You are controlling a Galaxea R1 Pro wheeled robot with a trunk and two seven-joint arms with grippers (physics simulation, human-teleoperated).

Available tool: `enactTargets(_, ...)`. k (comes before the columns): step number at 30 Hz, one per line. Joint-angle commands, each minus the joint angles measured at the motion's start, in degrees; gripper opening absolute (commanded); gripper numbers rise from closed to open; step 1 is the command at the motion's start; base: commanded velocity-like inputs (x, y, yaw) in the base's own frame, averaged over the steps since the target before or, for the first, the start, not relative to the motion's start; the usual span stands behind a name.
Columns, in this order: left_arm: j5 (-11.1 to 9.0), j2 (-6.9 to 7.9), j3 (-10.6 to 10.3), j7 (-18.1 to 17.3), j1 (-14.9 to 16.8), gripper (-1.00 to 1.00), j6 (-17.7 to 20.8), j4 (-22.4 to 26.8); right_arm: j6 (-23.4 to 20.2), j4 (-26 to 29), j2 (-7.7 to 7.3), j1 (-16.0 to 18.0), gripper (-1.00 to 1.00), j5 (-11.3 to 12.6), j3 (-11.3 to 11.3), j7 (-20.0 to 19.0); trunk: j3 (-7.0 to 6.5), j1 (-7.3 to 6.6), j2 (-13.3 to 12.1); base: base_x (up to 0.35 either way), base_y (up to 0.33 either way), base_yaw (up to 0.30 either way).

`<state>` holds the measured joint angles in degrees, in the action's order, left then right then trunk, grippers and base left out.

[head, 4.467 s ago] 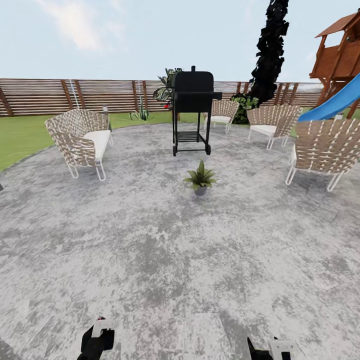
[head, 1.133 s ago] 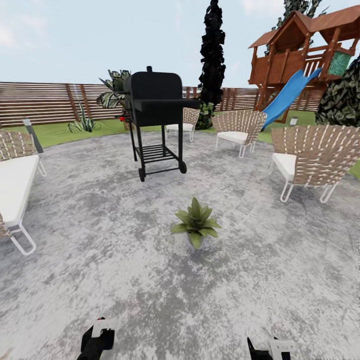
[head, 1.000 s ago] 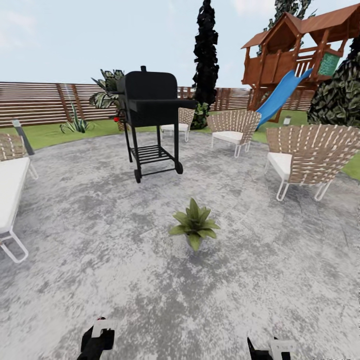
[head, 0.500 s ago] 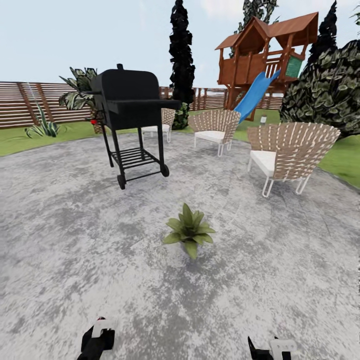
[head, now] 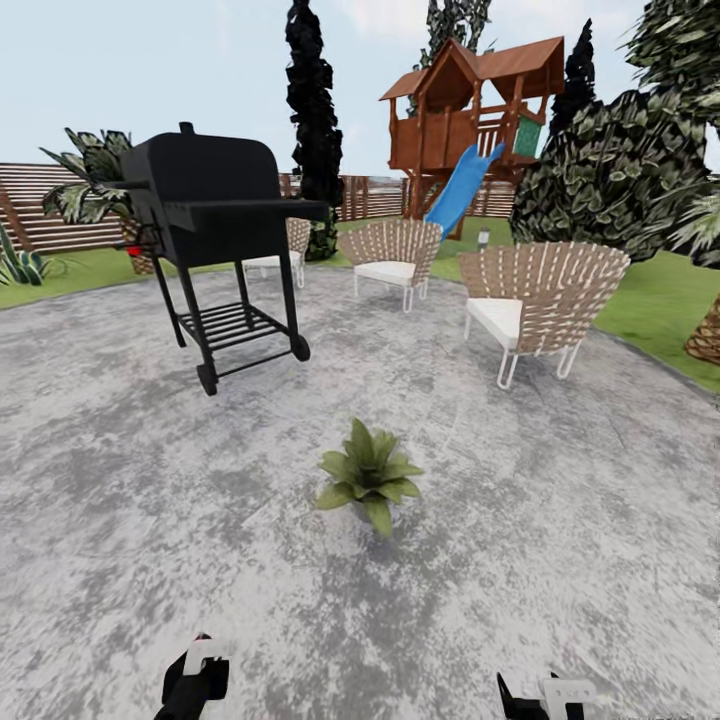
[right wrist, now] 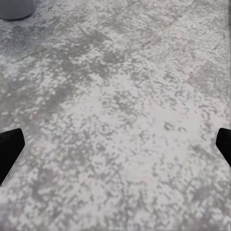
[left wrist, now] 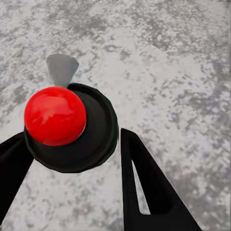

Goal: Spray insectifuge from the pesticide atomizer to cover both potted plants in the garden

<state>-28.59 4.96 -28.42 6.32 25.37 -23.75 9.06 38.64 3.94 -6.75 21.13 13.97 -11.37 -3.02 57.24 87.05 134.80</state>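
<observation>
One potted plant (head: pixel 368 474), a low rosette of pointed green leaves, stands on the grey patio (head: pixel 560 500) a short way ahead of me, near the middle of the head view. No whitish specks can be made out on its leaves. The pesticide atomizer is in my left gripper. My left gripper (head: pixel 195 680) and right gripper (head: pixel 545 695) hang low at the picture's lower edge, well short of the plant. In the left wrist view its black top with a red dome (left wrist: pixel 55 115) sits between the left gripper's fingers. The right gripper (right wrist: pixel 115 147) is open over bare paving.
A black wheeled grill (head: pixel 215 220) stands ahead to the left. Woven chairs (head: pixel 535 300) ring the patio's far right side. Behind them are a wooden play tower with a blue slide (head: pixel 460 185), dark bushes (head: pixel 610 175), lawn and a slatted fence (head: pixel 40 200). A grey rounded shape (right wrist: pixel 17 8) sits near the right gripper.
The whole view has shifted: the camera came closer to the plant and turned right, so grill and chairs slid left. Both grippers kept their pose.
</observation>
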Motion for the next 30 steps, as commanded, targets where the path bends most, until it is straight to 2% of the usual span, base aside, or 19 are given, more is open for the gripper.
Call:
enactTargets(1,-0.1,0.04,-0.5,0.4,0.0,-1.00,-0.1,0.1,0.2,-0.1,-0.01,0.1,1.00,0.6,-0.3,-0.3,0.05,0.01,0.0,0.195,0.282,-0.273)
enactTargets(21,-0.1,0.05,-0.5,0.1,0.0,-1.00,-0.1,0.1,0.2,-0.1,-0.01,0.1,1.00,0.5,-0.5,-0.3,0.05,0.01,0.0,0.143,0.298,-0.273)
enactTargets(30,-0.1,0.05,-0.5,0.1,0.0,-1.00,-0.1,0.1,0.1,-0.1,-0.08,0.1,1.00,0.6,-0.3,-0.4,0.05,0.01,0.0,0.056,0.303,-0.273)
